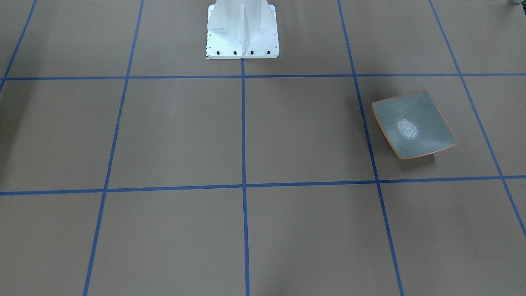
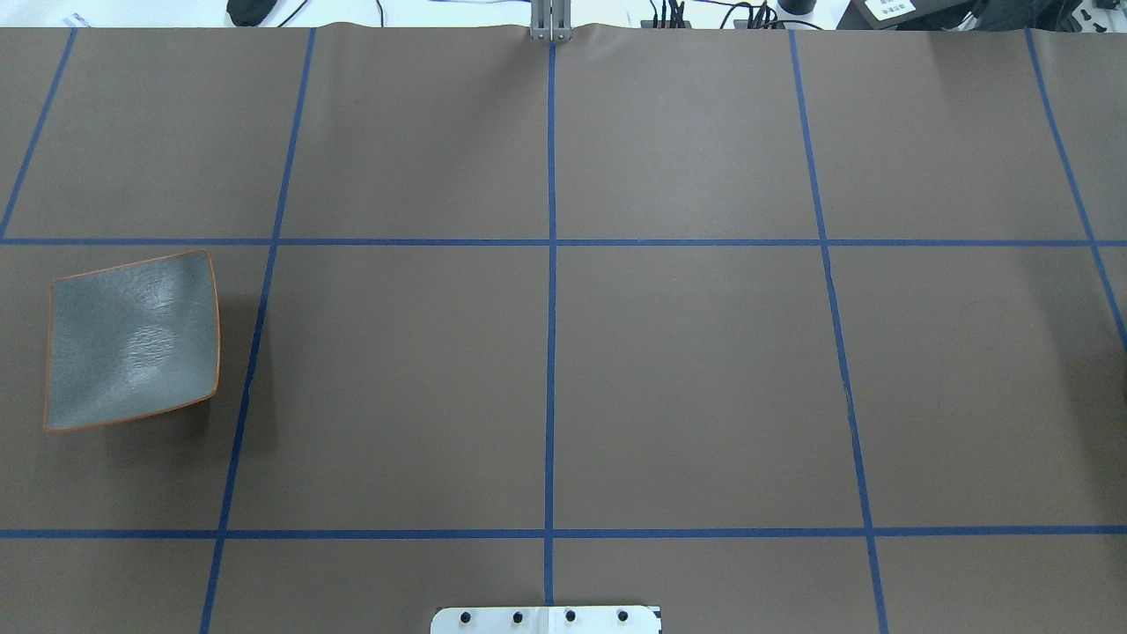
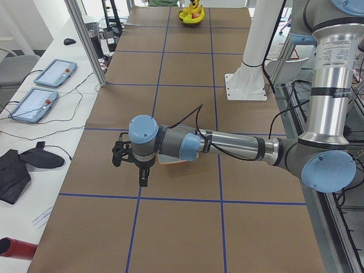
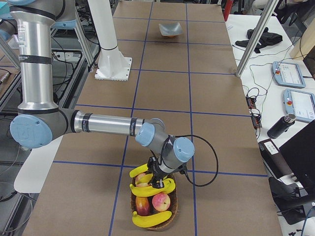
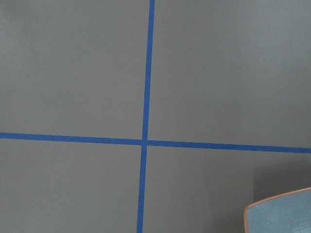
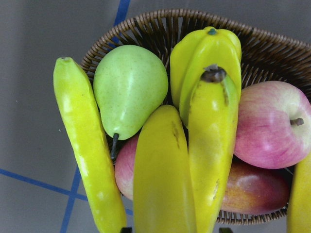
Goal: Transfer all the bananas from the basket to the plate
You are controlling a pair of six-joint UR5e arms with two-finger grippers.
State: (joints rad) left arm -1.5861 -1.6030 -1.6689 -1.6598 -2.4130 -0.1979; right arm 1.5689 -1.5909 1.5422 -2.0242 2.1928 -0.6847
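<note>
A long table (image 2: 687,370) covered in brown paper and squared off with blue tape fills the room. The robot's right arm (image 4: 108,125) lies low, forearm stretched level toward the table's right end and wrist bent down. There it meets an oval brown wicker basket (image 4: 170,220) heaped with fruit. The left arm (image 3: 239,145) is stretched level too, above the table's left end. Its black left gripper (image 3: 132,162) hangs over the table's operator-side edge; I cannot tell whether it is parted or closed. Just behind that wrist sits the squarish grey-green plate (image 2: 132,339) with a thin orange rim, bare of fruit. All the long bright yellow bananas (image 6: 163,170) lie in the basket, well apart from the plate. One of them rests along the basket's rim, partly outside it. The right gripper (image 4: 158,181) is down among them, and only its tips show in the wrist view. They are partly closed and most likely clamping fruit, straddling two bananas. A good grasp likely means keeping the gripper closed where it is. It should then lift straight up, so that the green pear (image 6: 130,90) and red apples (image 6: 269,124) stay put.
</note>
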